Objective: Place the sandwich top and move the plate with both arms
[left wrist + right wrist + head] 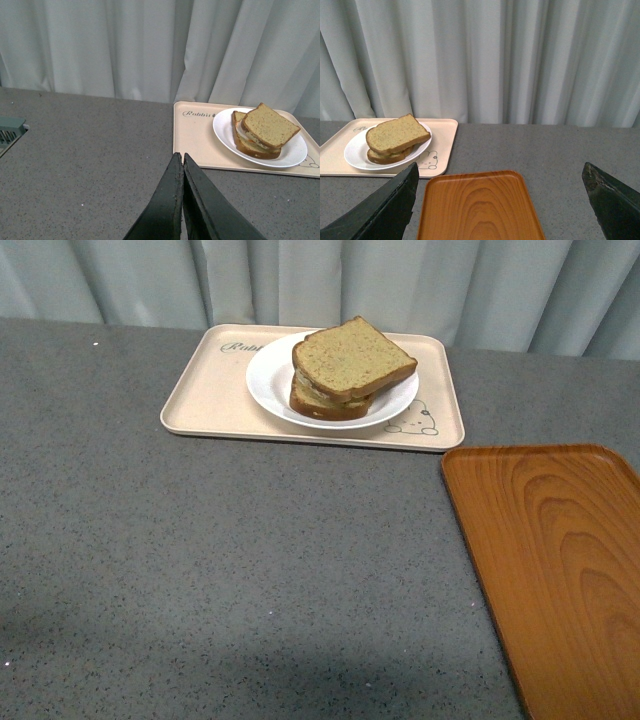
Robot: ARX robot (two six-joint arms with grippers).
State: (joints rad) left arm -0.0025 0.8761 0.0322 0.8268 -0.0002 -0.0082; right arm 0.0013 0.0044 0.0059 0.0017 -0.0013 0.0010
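The sandwich top (353, 358), a squarish tan speckled slice with brown crust, lies on the sandwich stack on the white plate (268, 380). The plate sits on the beige rabbit-print tray (200, 390) at the back of the table. Neither arm shows in the front view. In the left wrist view my left gripper (180, 159) is shut and empty, short of the tray, with the sandwich top (270, 125) and plate (295, 152) ahead. In the right wrist view my right gripper (500, 175) is open wide and empty above the orange tray; the sandwich top (397, 133) and plate (352, 150) lie further off.
An orange wood-grain tray (560, 560) lies at the front right of the grey table and shows under my right gripper (477, 207). A pale curtain (400, 285) hangs behind the table. A grey vented object (9, 131) sits at the edge of the left wrist view.
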